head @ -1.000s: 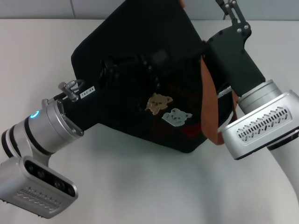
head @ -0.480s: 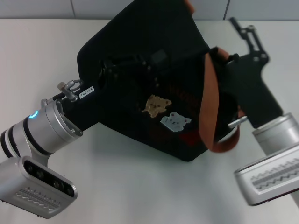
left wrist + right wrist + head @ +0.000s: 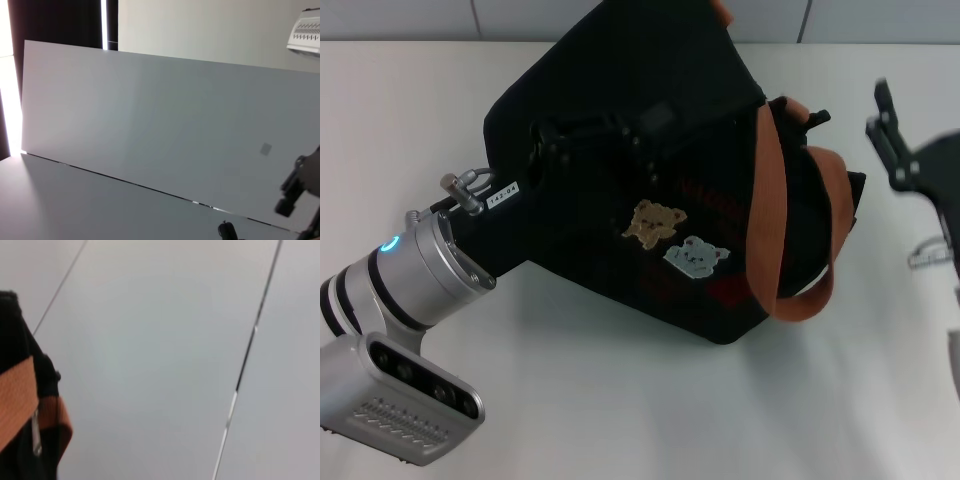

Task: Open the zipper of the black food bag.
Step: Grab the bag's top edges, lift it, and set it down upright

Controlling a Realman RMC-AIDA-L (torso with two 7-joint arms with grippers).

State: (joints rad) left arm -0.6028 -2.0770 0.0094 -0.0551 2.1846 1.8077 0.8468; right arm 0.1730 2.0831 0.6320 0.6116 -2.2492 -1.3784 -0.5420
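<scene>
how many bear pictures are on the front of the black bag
2. A tan bear picture sits mid-front of the large black fabric food bag; a white bear picture lies beside it, nearer the orange-brown webbing handle. Other sides are hidden.

Your head camera looks steeply down from close above on the black food bag (image 3: 650, 170) and white table (image 3: 620, 400). Your left wrist camera faces away toward a pale wall panel (image 3: 165, 130). Your right wrist camera sits close beside the bag's edge, sharing its black fabric and orange strap (image 3: 17, 395).

Even bright light, soft shadows
</scene>
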